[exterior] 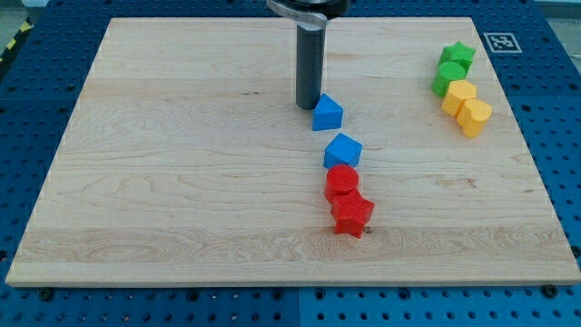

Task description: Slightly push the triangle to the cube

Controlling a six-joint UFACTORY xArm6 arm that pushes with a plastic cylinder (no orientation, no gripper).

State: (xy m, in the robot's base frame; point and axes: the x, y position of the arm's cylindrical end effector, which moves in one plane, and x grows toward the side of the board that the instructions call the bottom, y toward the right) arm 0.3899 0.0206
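My tip (308,107) stands on the wooden board (163,182); it is a plain rod and holds nothing. The blue triangle (328,113) is just beside it, toward the view's right, maybe touching. The blue cube (342,150) lies below the triangle, apart from my tip.

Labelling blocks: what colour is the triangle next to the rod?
Blue. The triangle sits just right of my tip, clearest in the camera view.

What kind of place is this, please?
Probably a robotics lab bench: a wooden board on a blue perforated table, a printed marker tag, and small coloured blocks like the blue triangle beside my tip.
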